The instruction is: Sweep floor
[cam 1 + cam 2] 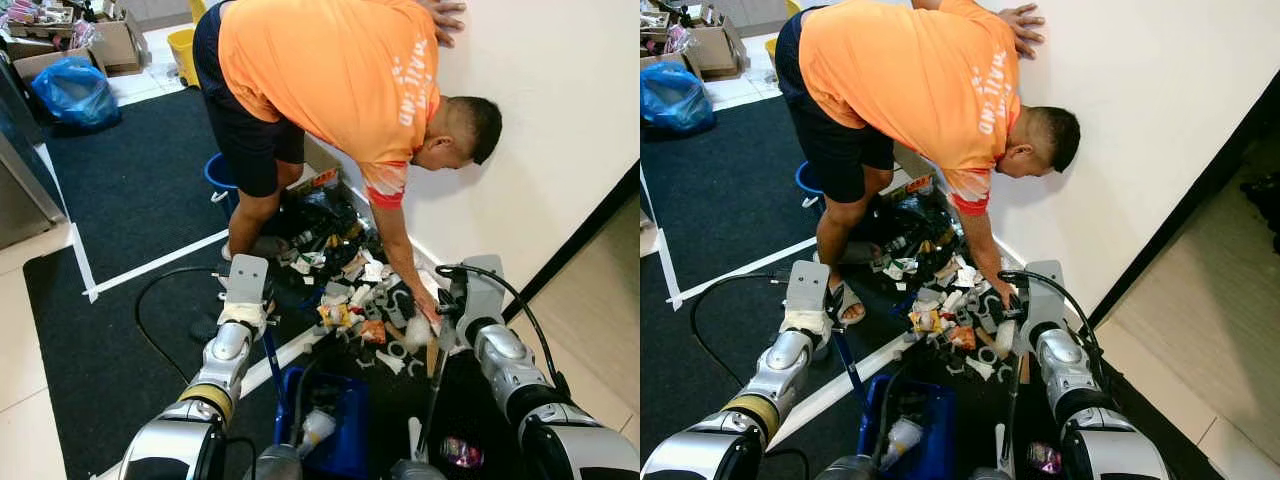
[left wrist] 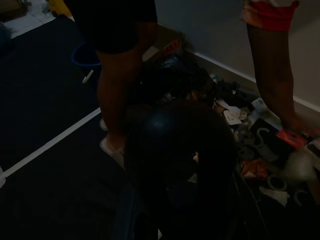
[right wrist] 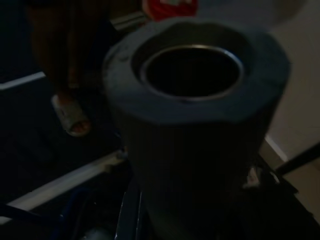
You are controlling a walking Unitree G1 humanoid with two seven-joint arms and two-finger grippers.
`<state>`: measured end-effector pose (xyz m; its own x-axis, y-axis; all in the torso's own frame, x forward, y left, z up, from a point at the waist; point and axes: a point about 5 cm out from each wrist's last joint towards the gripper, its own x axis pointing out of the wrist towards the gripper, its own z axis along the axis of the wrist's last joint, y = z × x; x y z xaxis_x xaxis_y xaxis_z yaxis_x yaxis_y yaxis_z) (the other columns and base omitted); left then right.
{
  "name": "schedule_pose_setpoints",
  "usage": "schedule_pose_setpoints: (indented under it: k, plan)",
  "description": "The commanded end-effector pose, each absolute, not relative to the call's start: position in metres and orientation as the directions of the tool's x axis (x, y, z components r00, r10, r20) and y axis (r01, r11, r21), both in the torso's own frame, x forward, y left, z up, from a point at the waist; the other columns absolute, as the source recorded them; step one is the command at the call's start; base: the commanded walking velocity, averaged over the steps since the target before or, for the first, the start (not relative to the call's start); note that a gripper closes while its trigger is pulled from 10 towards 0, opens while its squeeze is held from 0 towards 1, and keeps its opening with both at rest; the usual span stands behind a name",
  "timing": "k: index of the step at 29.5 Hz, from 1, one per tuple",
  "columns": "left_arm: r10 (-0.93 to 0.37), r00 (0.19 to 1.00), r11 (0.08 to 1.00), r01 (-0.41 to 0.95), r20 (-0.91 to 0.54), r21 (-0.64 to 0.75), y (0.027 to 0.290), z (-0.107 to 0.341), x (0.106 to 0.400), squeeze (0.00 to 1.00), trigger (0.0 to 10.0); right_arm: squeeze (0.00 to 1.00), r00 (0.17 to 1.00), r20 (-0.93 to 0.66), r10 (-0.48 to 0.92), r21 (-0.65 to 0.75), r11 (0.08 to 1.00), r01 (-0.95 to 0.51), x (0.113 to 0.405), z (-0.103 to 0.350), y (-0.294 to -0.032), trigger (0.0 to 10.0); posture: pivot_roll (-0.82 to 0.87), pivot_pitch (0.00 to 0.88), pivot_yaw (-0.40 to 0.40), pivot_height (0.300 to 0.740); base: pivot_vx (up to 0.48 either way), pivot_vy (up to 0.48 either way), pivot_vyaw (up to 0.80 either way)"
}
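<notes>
Bending person [image 1: 340, 90] reaching into crumpled paper-and-plastic litter [image 1: 350, 290] on dark carpet [image 1: 130, 190], both grippers' fingers' state untellable

Glossy silver metal arm shells [image 1: 230, 345] catch the light above a matt black carpet [image 1: 140, 190] edged with smooth white tape [image 1: 160, 262]. Crumpled paper and shiny plastic wrappers [image 1: 345, 300] litter it. A blue plastic dustpan [image 1: 345, 420], a shiny blue plastic bag [image 1: 72, 92], a person's orange cloth shirt [image 1: 330, 70] and the matt painted wall [image 1: 560, 120] frame them.
</notes>
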<state>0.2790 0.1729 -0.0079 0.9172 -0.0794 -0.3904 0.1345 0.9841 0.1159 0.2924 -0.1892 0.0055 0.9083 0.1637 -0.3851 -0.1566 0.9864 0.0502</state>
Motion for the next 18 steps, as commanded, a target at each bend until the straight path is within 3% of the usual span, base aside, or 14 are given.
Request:
schedule_pose_setpoints:
  k: [1, 13, 18]
  plan:
    - [-0.079, 0.825, 0.974, 0.184, -0.56, 0.134, 0.174, -0.039, 0.248, 0.0, 10.0, 0.0, 0.919, -0.33, 0.214, 0.136, 0.975, -0.178, 0.295, 0.012, -0.191, 10.0, 0.12, 0.026, -0.047, 0.74, 0.0, 0.0, 0.0]
    - [-0.085, 0.821, 0.972, 0.192, -0.565, 0.133, 0.173, -0.04, 0.247, 0.0, 10.0, 0.0, 0.975, -0.072, 0.212, 0.105, 0.973, -0.204, 0.327, 0.066, -0.202, 10.0, 0.11, 0.03, -0.041, 0.74, 0.0, 0.0, 0.0]
    - [-0.084, 0.822, 0.973, 0.19, -0.564, 0.131, 0.173, -0.041, 0.246, 0.0, 10.0, 0.0, 0.973, 0.008, 0.233, 0.009, 0.973, -0.233, 0.336, 0.086, -0.2, 10.0, 0.12, 0.036, -0.045, 0.74, 0.0, 0.0, 0.0]
